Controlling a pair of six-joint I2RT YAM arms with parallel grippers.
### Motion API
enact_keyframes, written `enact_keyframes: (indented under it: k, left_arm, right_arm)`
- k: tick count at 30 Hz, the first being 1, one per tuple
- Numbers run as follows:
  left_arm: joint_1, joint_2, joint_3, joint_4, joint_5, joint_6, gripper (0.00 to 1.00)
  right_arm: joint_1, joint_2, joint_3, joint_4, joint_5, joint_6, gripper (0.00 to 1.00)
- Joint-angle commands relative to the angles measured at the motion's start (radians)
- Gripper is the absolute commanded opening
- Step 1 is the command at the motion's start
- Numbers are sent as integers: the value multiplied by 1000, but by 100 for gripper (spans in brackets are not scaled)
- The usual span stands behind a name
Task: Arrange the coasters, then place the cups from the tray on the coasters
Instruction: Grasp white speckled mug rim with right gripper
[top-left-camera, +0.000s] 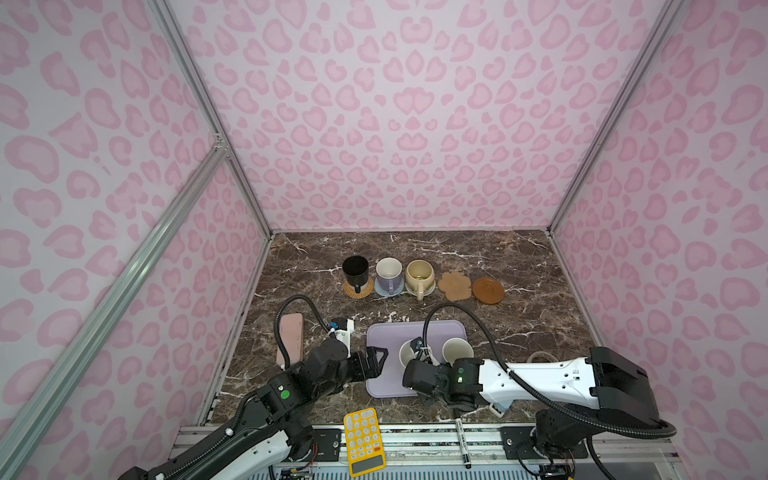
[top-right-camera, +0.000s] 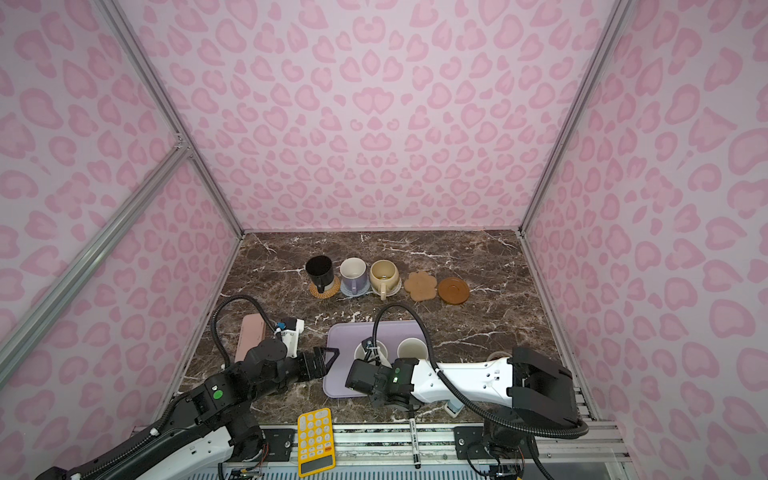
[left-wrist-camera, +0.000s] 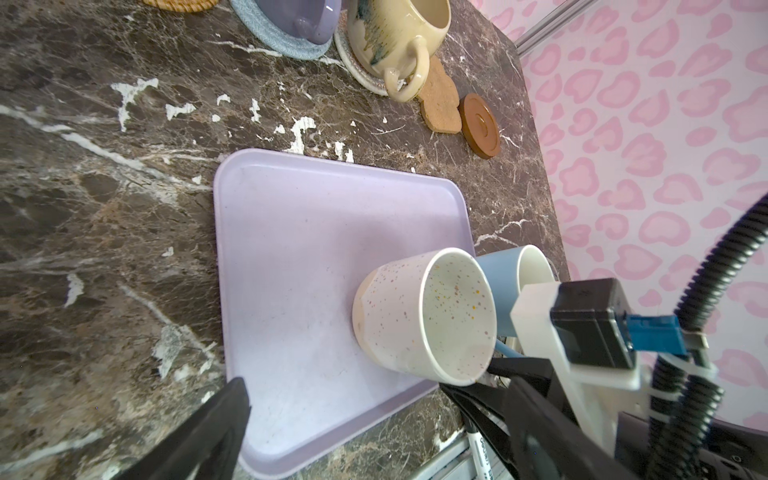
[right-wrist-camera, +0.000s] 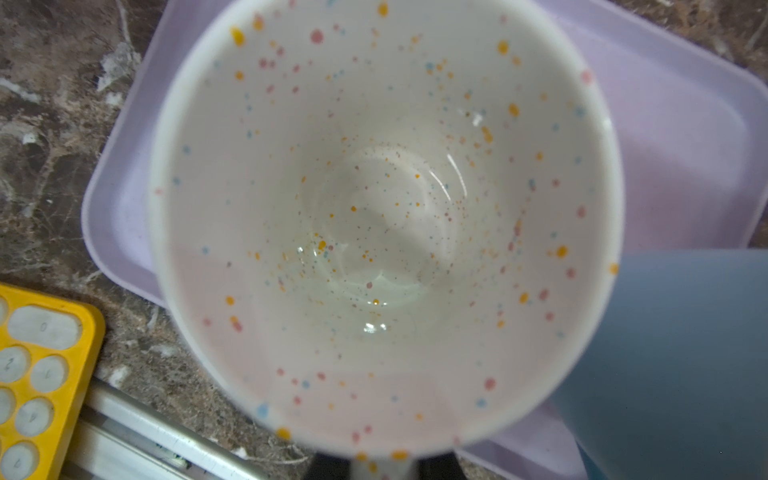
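Right gripper (right-wrist-camera: 382, 467) clamped on the speckled white mug (right-wrist-camera: 374, 208); left gripper (top-left-camera: 376, 362) spread wide, holding nothing.

Mugs, five: the speckled white one between the right gripper's fingers, gripped at its near edge; light blue mug (top-left-camera: 457, 351) just beside that gripper; both on the tray (top-left-camera: 390, 336), one in number, which lies beneath the right gripper, with the left gripper at its edge. Black mug (top-left-camera: 355, 269), lavender mug (top-left-camera: 389, 272) and beige-yellow mug (top-left-camera: 419, 274) stand well beyond both grippers. Coasters, five, in a row there: orange-tan coaster (top-left-camera: 360, 293), grey-blue coaster (top-left-camera: 380, 291) and cream coaster (top-left-camera: 432, 289) each under a mug; flower coaster (top-left-camera: 456, 286) and wooden disc (top-left-camera: 488, 291) bare.
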Motion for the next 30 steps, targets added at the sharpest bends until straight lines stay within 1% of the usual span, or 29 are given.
enact_keyframes:
  k: [1, 3, 6, 9, 11, 13, 14, 15, 21, 24, 30]
  left_arm:
    - [-1, -2, -2, 32, -18, -12, 97]
    - [0, 0, -3, 36, -22, -17, 97]
    - [0, 2, -15, 61, -20, -26, 97]
    - [0, 15, -27, 81, -32, -46, 97]
    - [-1, 21, -25, 83, -40, -48, 97]
    - [0, 24, -21, 75, -47, -49, 97]
    - [0, 25, -18, 71, -49, -49, 97]
    - [0, 24, -17, 69, -50, -48, 97]
    - [0, 12, -21, 60, -60, -54, 97]
    - [0, 10, -21, 55, -64, -56, 97]
    - [1, 6, -16, 49, -63, -54, 97]
  right_arm:
    - [1, 0, 14, 8, 50, -14, 6]
    - [1, -8, 15, 10, 61, -19, 3]
    - [-3, -13, 12, 22, 64, -35, 2]
    - [-15, 17, 14, 36, 36, -43, 2]
    - [-16, 43, 24, 28, 30, -39, 6]
    - [-15, 68, 30, 27, 20, -34, 19]
    - [-14, 77, 32, 29, 17, -34, 24]
    - [-16, 86, 35, 29, 17, -34, 27]
    - [-18, 121, 55, 23, 32, -38, 30]
    - [-20, 118, 58, 33, 43, -46, 28]
    - [-33, 126, 66, 33, 59, -50, 8]
